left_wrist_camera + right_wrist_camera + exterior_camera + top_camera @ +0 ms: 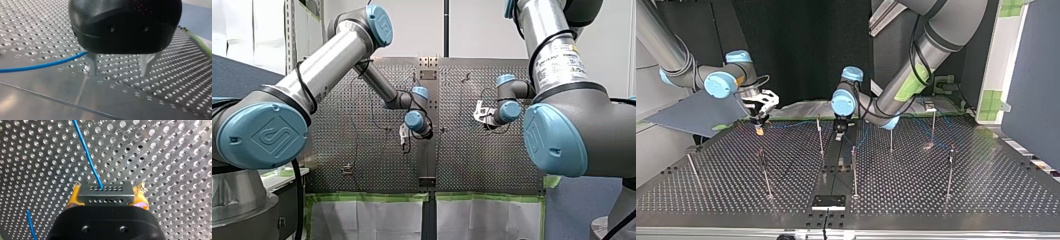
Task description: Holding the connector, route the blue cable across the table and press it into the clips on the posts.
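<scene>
A grey connector [105, 193] with rows of small holes sits between the yellow pads [75, 197] of my right gripper [106, 196], which is shut on it. The blue cable [86, 152] leaves the connector and runs ahead over the perforated table. At the top view's left my right gripper [758, 124] hangs just above the table. From there the cable [796, 123] runs past a thin post [820, 135] toward my left gripper [839, 133]. My left gripper [120, 71] stands open, its metal fingers [92, 65] near the table, and the cable [42, 65] passes beside one finger.
Several thin posts stand on the perforated table [986, 190], among them post [854, 170], post [891, 140] and post [949, 172]. A black block [828, 201] sits at the table's near edge in the top view. Green tape marks the edge [372, 197].
</scene>
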### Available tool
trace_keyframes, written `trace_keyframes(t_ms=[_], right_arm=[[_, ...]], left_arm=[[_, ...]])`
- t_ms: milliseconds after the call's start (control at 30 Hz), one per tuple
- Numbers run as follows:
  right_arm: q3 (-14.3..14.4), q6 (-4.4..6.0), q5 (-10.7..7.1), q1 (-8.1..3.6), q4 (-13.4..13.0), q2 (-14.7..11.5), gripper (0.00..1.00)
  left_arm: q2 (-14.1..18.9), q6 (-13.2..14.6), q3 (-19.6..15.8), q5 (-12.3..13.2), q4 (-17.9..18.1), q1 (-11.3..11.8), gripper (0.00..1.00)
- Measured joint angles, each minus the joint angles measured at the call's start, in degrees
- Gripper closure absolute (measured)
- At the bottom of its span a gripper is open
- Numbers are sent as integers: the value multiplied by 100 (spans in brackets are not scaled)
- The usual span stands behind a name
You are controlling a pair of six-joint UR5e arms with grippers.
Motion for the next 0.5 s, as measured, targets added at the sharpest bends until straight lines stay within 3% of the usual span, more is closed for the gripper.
trace_keyframes(t_ms=[233,500], right_arm=[[5,-15,-1,-4,9,9,100],[8,-21,-1,-4,17,20,100]], left_arm=[[147,108,-114,-20,-311,-26,0],[504,128,-468,126,-107,-43,0]])
